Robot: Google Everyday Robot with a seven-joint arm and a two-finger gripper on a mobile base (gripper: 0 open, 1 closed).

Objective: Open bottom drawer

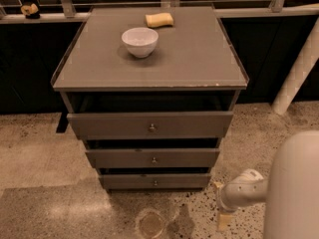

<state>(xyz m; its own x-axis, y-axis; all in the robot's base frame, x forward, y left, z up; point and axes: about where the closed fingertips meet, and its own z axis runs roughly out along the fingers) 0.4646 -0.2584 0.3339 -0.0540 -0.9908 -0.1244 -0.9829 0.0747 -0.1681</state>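
Camera view: a white bowl point(140, 41) stands on the cabinet point(199, 59) top with a yellow sponge point(159, 19) behind it. The bottom drawer point(154, 181), slim and grey-brown with a small round knob point(155, 183), sits lowest of three, just above the floor. The gripper point(223, 205) hangs low, right of the drawer's front and apart from it; it is open.

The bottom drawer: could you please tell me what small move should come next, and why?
Probably shift the gripper left toward the knob at the centre of the bottom drawer. The gripper hangs low, right of the cabinet, apart from the drawer front, with the knob untouched.
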